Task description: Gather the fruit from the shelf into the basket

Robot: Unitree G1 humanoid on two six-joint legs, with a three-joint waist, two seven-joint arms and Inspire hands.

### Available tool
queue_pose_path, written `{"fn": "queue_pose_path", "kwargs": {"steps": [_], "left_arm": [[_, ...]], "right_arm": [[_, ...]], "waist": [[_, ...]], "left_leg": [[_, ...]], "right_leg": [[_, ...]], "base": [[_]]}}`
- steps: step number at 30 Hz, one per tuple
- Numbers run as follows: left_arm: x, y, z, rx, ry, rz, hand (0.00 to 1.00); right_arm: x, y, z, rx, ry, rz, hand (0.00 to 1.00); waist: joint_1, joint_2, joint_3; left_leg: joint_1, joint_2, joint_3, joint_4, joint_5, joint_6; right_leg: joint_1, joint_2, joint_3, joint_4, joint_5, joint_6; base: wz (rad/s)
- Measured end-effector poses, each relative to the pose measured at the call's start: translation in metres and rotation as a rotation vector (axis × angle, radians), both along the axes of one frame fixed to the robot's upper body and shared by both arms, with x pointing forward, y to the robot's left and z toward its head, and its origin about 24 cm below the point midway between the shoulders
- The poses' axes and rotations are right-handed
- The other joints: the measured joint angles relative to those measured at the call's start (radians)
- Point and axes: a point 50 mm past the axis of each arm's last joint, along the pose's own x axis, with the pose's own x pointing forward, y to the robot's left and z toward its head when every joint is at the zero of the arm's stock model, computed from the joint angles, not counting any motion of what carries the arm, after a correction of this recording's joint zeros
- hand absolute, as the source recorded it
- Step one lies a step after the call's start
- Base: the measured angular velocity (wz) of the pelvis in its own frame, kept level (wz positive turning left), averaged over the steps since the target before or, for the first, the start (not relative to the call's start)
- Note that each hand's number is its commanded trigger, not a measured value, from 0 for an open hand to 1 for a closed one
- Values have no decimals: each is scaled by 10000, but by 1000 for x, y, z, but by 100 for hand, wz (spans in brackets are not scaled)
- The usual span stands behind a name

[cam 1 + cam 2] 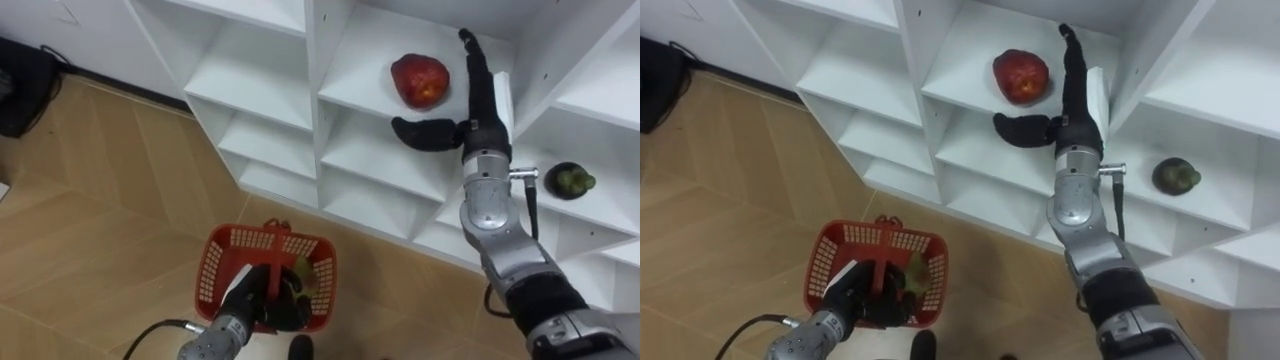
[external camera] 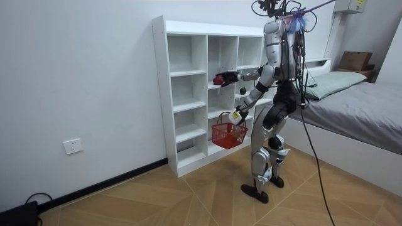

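Observation:
A red apple (image 1: 420,80) lies on a white closet shelf (image 1: 360,85). My right hand (image 1: 470,105) is open beside it, fingers straight up along its right side and thumb stretched out below it, a small gap between. A dark green fruit (image 1: 571,181) rests on the shelf compartment to the right. My left hand (image 1: 268,298) is shut on the handle of a red basket (image 1: 225,262) held low over the floor; a yellowish-green fruit (image 1: 303,274) lies inside. In the room view I stand facing the closet (image 2: 188,94), right hand at the apple (image 2: 218,80).
The white closet has several open compartments with thin dividers around my right hand. Wooden floor lies below. A dark bag (image 1: 20,85) sits on the floor at far left. A bed (image 2: 358,107) stands behind me in the room view.

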Motion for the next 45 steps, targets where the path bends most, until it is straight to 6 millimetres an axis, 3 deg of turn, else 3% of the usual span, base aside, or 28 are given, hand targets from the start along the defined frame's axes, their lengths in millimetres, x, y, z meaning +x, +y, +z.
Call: {"fn": "queue_pose_path", "kwargs": {"steps": [9,22,31,45], "left_arm": [[5,-1,2,44,-97,-138,100],[8,0,4,170,-169,-331,100],[6,2,2,125,-28,-284,100],[4,5,0,388,34,-32,100]], "right_arm": [[2,8,1,-907,164,667,100],[19,-3,19,-793,-118,-177,100],[18,0,13,45,156,-299,100],[13,6,10,276,-71,-420,100]], "waist": [[20,3,2],[63,-59,37],[187,-86,115],[213,-70,105]], "left_leg": [[-14,86,79,-12,21,-33],[18,97,228,-105,49,-44],[126,143,455,-218,47,-42],[109,143,385,-193,48,-42]], "right_leg": [[-5,5,-90,-31,-8,-72],[39,-9,-150,-28,-65,-76],[86,10,-82,-27,-75,-84],[81,44,-53,-91,-84,-82]], "base": [[-1],[3],[-2],[0]]}}
